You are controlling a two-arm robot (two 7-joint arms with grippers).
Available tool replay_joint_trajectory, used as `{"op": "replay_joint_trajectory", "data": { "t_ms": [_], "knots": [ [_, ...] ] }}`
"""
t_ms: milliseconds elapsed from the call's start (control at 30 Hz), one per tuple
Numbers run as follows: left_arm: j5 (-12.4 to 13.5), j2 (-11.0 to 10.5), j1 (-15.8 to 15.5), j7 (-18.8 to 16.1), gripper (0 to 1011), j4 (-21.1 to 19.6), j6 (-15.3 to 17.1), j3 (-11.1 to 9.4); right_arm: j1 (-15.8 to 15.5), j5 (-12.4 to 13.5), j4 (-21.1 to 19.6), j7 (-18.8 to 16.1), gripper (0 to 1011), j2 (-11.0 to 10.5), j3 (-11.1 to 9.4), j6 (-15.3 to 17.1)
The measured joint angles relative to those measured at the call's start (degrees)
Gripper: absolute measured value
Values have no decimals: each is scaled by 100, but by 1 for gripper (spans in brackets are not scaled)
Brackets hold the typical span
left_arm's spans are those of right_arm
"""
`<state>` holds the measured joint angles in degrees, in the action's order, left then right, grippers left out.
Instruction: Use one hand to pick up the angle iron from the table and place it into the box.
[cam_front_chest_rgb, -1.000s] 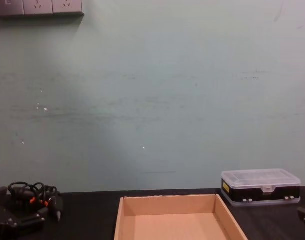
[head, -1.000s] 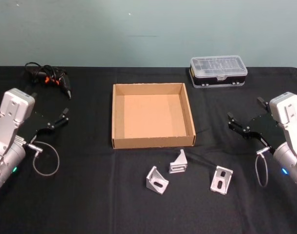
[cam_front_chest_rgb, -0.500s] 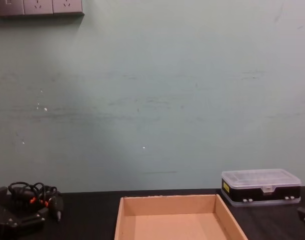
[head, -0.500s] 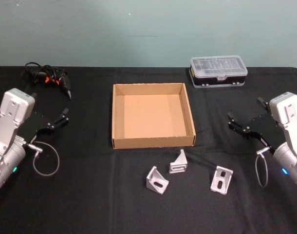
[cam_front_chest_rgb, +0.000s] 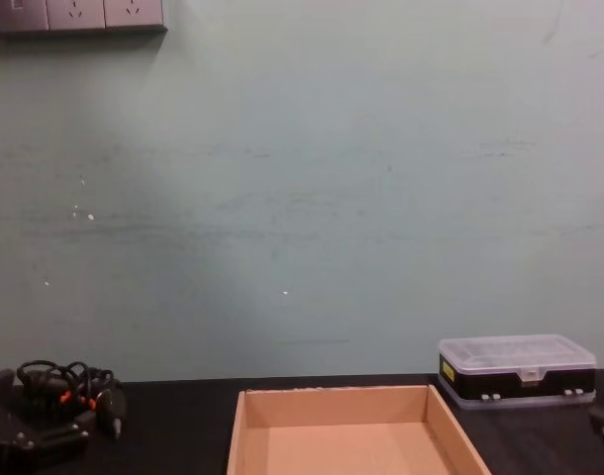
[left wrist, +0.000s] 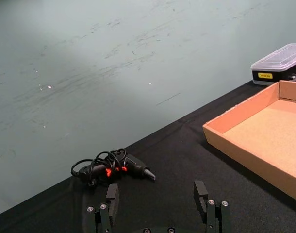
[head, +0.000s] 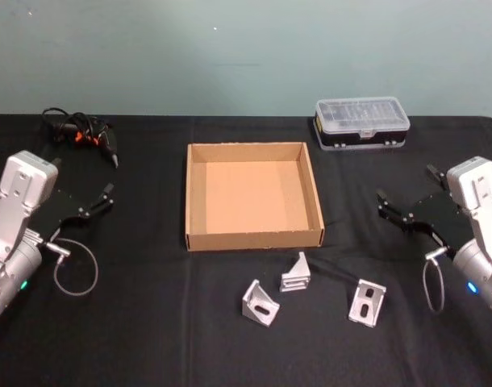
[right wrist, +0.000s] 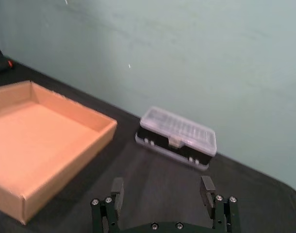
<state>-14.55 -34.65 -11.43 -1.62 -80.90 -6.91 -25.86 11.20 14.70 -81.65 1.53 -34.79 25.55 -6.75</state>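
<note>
Judging by the bare floor of the box (head: pixel 254 239), no part of the task is done; picking, carrying and dropping are all left.

Taking the box as the dial's centre in the head view, three angle irons lie on the black table (head: pixel 149 339) just in front of it, none touching the cardboard: the left angle iron (head: pixel 260 302) at 6 o'clock; the middle angle iron (head: pixel 295 272) nearer the front wall, about 5; the right angle iron (head: pixel 366 301) at 5.

The left one shows a slotted face whose slot seems to run from 10 towards 4; the middle one rests one flange flat with its other flange rising towards 12; the right one's long axis runs roughly 12 to 6, leaning slightly towards 1.

The left gripper (head: pixel 81 179) hovers at 9 o'clock, fingers spread, holding nothing; the right gripper (head: pixel 405 184) sits at 3 o'clock, likewise spread and unladen, and looks the nearer to the right angle iron.
</note>
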Motion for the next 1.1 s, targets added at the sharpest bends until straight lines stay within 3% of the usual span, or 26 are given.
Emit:
{"op": "replay_joint_trajectory", "data": {
  "t_ms": [267, 300, 400, 533, 667, 867, 1100],
  "knots": [
    [0, 0, 0, 0, 1011, 0, 0, 0, -396, 240, -743, -245, 1004, -262, -256, 276],
    [0, 0, 0, 0, 1011, 0, 0, 0, -662, 416, -1113, -391, 1004, -411, -382, 455],
    [0, 0, 0, 0, 1011, 0, 0, 0, -879, 576, -1406, -533, 1004, -563, -481, 632],
    [0, 0, 0, 0, 1011, 0, 0, 0, -1290, 898, -1906, -908, 1004, -922, -673, 986],
    [0, 0, 0, 0, 1011, 0, 0, 0, -1517, 1062, -2204, -1268, 1004, -1237, -769, 1261],
    [0, 0, 0, 0, 1011, 0, 0, 0, -1571, 1083, -2463, -1950, 1004, -1716, -748, 1657],
    [0, 0, 0, 0, 1011, 0, 0, 0, -1275, 852, -2367, -2395, 1004, -1781, -509, 2137]
  ]
}}
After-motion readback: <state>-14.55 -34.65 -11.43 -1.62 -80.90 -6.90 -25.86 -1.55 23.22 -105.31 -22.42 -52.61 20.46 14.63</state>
